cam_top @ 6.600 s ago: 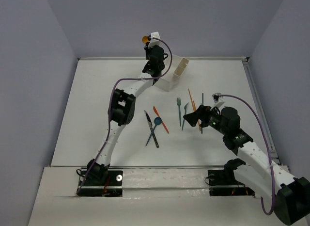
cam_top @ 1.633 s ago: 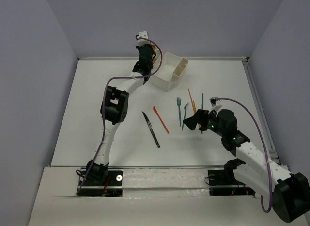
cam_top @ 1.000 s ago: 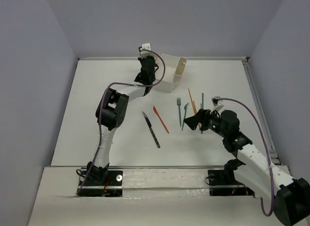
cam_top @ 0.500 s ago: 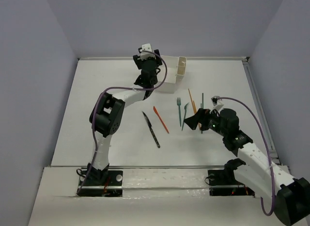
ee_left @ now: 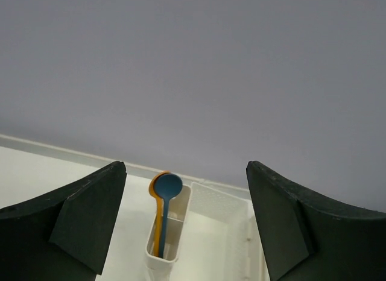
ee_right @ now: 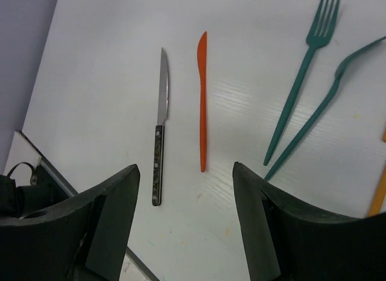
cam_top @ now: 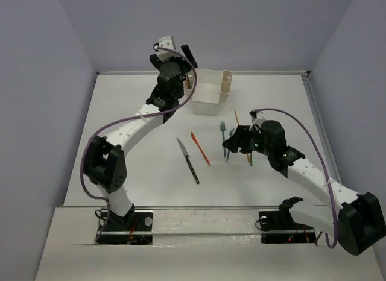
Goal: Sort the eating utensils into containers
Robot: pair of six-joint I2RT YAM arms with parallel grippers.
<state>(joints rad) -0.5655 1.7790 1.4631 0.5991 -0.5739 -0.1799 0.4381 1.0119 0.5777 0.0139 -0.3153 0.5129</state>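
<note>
Hanging the left gripper (ee_left: 186, 172), spread and empty, just left of the white caddy (cam_top: 208, 100), with a blue spoon (ee_left: 167, 186) and an orange spoon (ee_left: 157, 221) standing in its narrow left compartment; risking knocking them or tipping the caddy by swinging low. Hovering the right gripper (ee_right: 186, 172), jaws wide and empty, in front of the caddy over the teal fork and teal spoon (ee_right: 298, 82); risking nipping two at once. Finding no readable writing
</note>
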